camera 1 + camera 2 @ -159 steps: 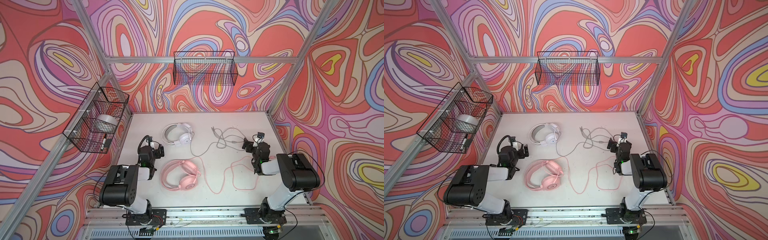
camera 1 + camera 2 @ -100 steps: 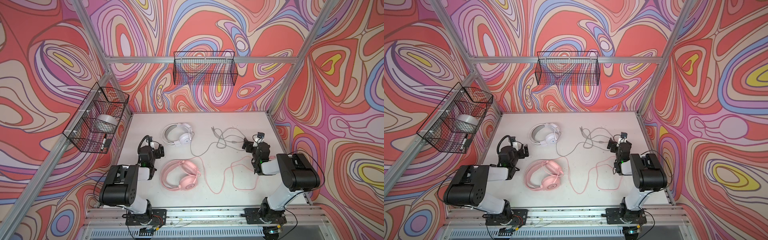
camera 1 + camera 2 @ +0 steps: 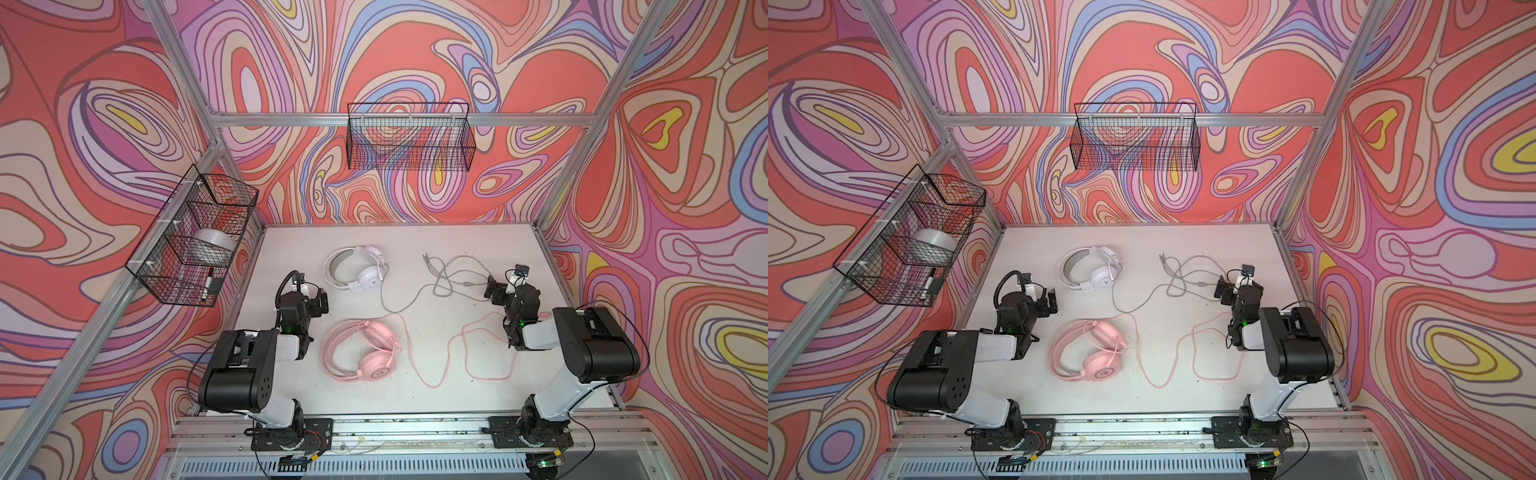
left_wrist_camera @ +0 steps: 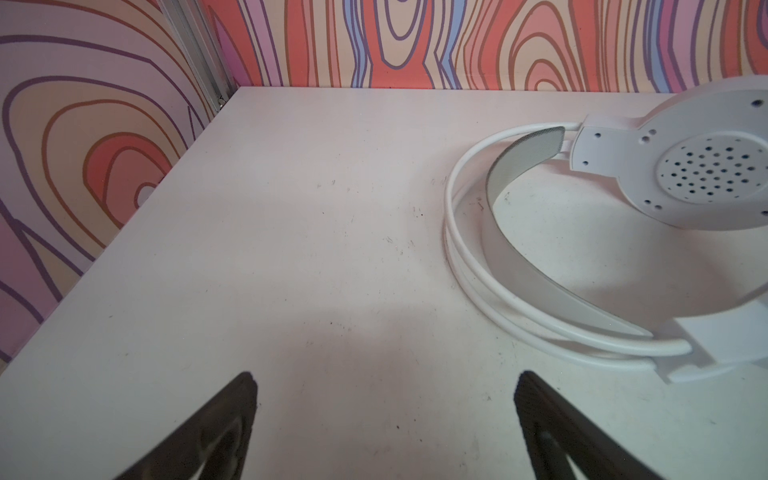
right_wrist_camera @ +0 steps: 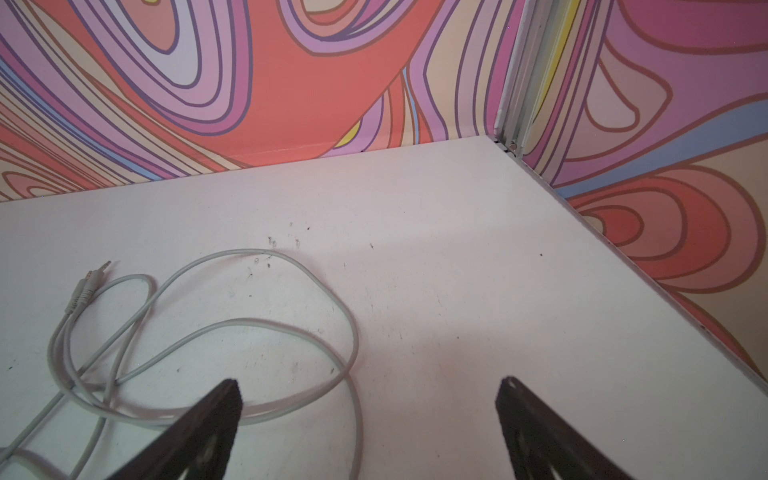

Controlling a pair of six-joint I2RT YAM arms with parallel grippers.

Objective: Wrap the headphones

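Status: left hand (image 4: 384, 386) is spread wide and empty, held low over bare worktop (image 4: 291, 208), with the band of the white headset (image 4: 706, 166) just beside it. The right hand (image 5: 368, 390) is likewise wide and empty, one finger hanging over the outer loop of the grey cable (image 5: 249, 250). The white headset is laid toward the back of the worktop and the pink headset (image 3: 374, 368) nearer the front, both between the arms. Both cables are trailed loose toward the right arm, so nothing is judged wrapped yet. Risks: the grey cable is laid over itself in several loops near the jack plugs (image 5: 89, 282), so two strands could be pinched at once, or a knot drawn tight if it is pulled from the wrong end. Neither headset is pinned, so a cable pull is likely to be answered by the headset sliding rather than by slack being taken up. The grey cable and the pink cable (image 3: 432, 386) are run close together between the headsets; contact cannot be told. If one is dragged, the other may be caught. Thin cable lying flat could be missed by a shallow pinch.
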